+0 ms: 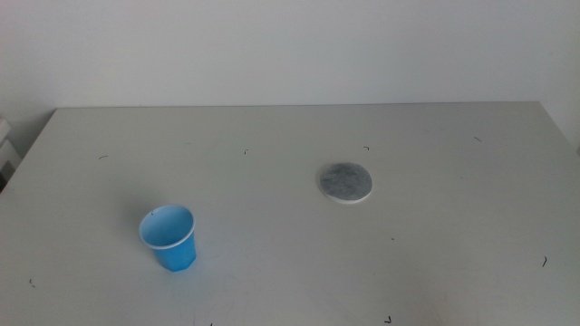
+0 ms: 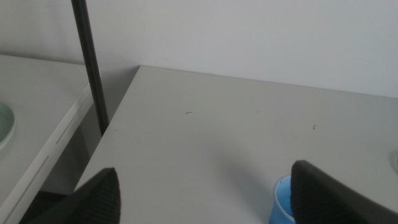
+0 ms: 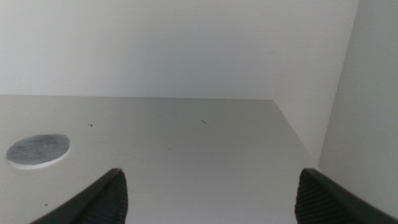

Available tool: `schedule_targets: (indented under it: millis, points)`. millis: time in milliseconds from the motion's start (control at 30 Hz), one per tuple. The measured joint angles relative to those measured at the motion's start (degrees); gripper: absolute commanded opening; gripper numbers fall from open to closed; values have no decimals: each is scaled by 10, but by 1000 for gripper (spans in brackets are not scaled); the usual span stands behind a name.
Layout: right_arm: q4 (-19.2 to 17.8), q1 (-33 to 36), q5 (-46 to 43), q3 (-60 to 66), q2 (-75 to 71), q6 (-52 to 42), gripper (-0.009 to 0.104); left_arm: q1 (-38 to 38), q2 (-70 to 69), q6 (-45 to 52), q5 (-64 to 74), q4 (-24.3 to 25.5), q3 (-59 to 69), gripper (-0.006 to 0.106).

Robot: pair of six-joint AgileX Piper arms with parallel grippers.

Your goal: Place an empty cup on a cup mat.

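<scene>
The blue cup (image 1: 169,238) stands upright and empty on the table's front left. It also shows in the left wrist view (image 2: 282,202), partly hidden behind one jaw. The speckled grey cup mat (image 1: 345,182) lies flat near the table's middle, well to the right of the cup; it also shows in the right wrist view (image 3: 38,150). Neither arm shows in the middle view. My left gripper (image 2: 208,202) is open and empty, back from the cup. My right gripper (image 3: 211,199) is open and empty, back from the mat.
The grey table (image 1: 290,136) ends at a white wall behind. In the left wrist view a dark pole (image 2: 90,62) stands beside the table's edge, with a lower white surface (image 2: 37,118) beyond it.
</scene>
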Motion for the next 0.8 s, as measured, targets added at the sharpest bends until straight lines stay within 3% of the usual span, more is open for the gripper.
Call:
schedule_targets:
  millis: [467, 800]
  points:
    - [0, 0, 0, 0, 0, 0, 94, 0, 230, 30, 237, -17, -288, 105]
    - [0, 0, 0, 0, 0, 0, 94, 0, 353, 78, 308, -32, -368, 105]
